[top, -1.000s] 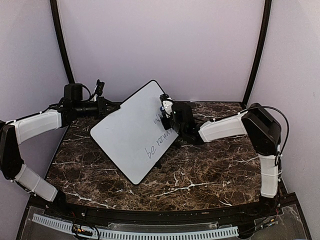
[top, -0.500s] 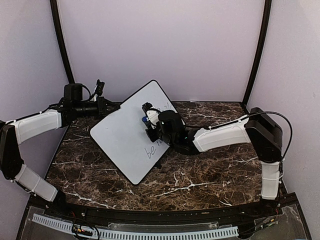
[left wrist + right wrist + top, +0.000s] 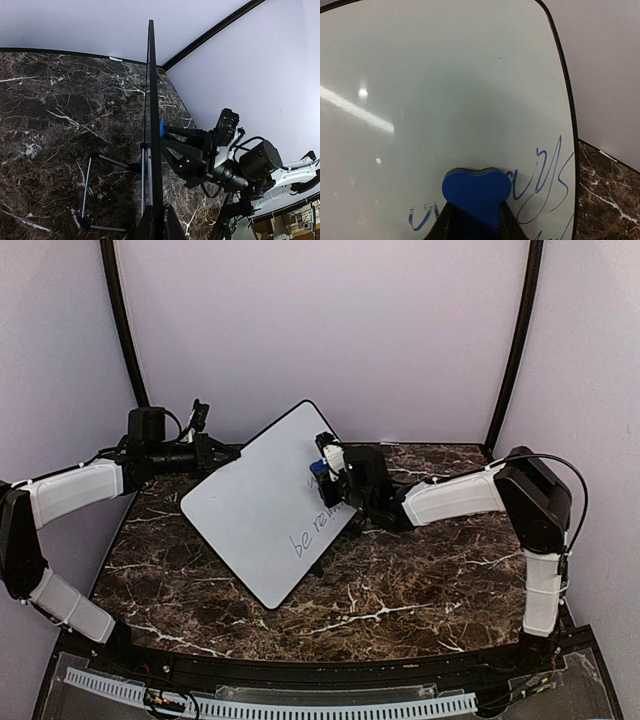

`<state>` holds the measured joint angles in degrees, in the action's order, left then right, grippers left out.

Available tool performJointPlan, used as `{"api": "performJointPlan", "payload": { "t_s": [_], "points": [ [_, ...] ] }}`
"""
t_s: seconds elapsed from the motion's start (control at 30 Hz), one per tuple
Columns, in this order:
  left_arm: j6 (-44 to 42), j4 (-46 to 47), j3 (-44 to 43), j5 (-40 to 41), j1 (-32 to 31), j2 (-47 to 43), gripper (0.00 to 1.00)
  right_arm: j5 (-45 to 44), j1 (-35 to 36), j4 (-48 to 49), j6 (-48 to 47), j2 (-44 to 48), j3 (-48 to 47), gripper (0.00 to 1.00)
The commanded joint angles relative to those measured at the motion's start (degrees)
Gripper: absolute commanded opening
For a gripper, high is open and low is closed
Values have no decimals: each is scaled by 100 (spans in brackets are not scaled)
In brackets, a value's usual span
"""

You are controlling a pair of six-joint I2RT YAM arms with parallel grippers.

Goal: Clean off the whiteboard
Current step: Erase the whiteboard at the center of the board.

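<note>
Where pale lilac walls (image 3: 320, 330) meet, dark marble table (image 3: 400, 590), tilted whiteboard (image 3: 250, 510)

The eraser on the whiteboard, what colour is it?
Blue. The eraser shows best in the right wrist view, held against the whiteboard.

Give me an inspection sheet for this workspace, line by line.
Surface: dark marble table.
Job's things: whiteboard tilted up, wire stand behind it, blue writing left near its right edge; blue eraser pressed on it.
Clutter: nothing seen.
Grippers: left gripper clamps the whiteboard's edge; right gripper holds the eraser.
Cables: black cable looping off the right arm.
Surroundings: pale walls, black corner poles.
</note>
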<state>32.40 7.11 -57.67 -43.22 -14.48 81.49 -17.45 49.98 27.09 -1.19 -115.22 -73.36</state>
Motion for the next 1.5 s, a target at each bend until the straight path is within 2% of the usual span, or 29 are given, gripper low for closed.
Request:
{"api": "performJointPlan", "payload": {
  "t_s": [0.0,0.2,0.47,0.67,0.87,1.0,1.13,1.33,1.47],
  "points": [
    [-138,414,-13,-1052,-266,-230,0,137,-226,-689,119,-260,305,22],
    [-120,422,-14,-1061,-266,-221,0,795,61,-223,248,-27,690,22],
    [-139,414,-14,-1057,-270,-202,0,985,499,71,501,52,983,22],
    [-114,430,-14,-1071,-266,-191,0,925,373,-199,453,-56,566,22],
    [-128,425,-8,-1059,-275,-218,0,1245,-57,-345,567,-180,-95,22],
    [-138,414,-16,-1063,-275,-242,0,1535,-155,-279,668,-195,-159,22],
    [-141,414,-14,-1055,-275,-264,0,1676,-148,-143,795,-145,162,22],
    [-108,437,-9,-1076,-275,-266,0,1441,-85,93,863,139,1213,22],
    [-95,457,-2,-1076,-275,-261,0,1309,-75,164,867,372,1567,22]
  ]
}}
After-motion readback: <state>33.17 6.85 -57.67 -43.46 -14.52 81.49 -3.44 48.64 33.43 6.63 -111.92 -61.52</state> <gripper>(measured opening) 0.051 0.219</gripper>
